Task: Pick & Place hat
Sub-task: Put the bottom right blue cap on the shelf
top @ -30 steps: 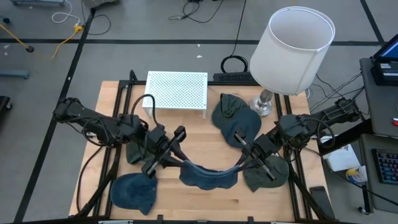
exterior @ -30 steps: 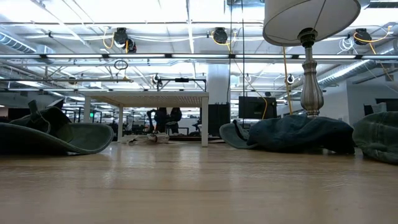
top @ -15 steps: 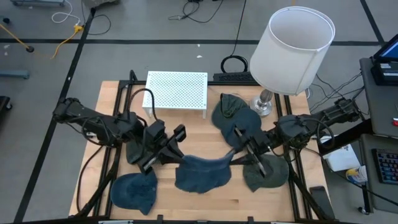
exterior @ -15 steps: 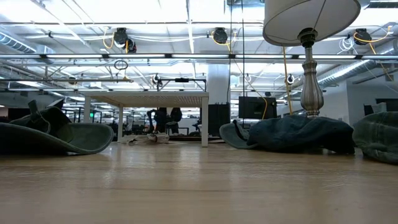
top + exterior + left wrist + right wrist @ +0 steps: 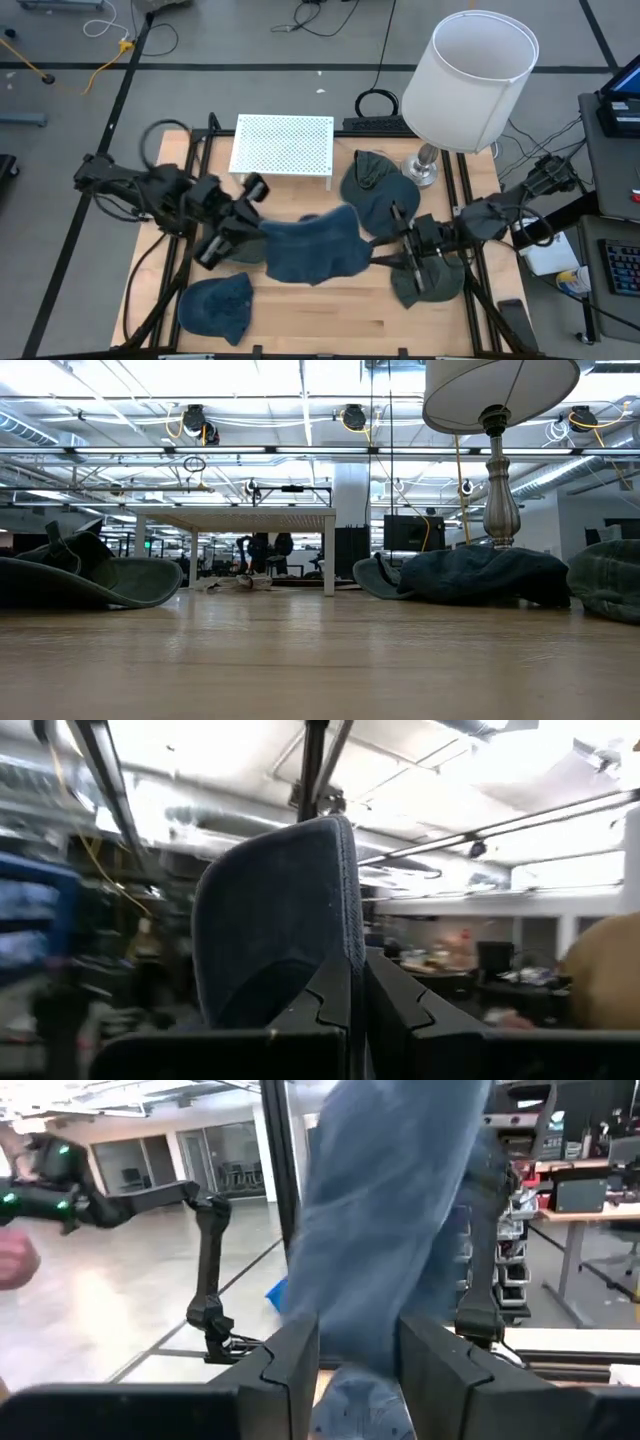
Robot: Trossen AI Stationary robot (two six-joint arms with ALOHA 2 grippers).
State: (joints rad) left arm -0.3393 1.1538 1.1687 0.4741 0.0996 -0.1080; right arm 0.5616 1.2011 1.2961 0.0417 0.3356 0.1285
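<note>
Denim hat (image 5: pixel 308 247) is sagging, soft and light, between left claw (image 5: pixel 250 226) and right claw (image 5: pixel 392 250), only the left clamping its brim edge.

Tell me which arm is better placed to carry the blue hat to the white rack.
Left, probably. Only the left hand grips the blue hat, and it is nearer the white rack; the right hand is farther off.

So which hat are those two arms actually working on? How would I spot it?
Start at the big white lamp, then look toward the table's middle. The blue hat hangs there, held by the left gripper alone; the other hats lie flat on the wood.
</note>
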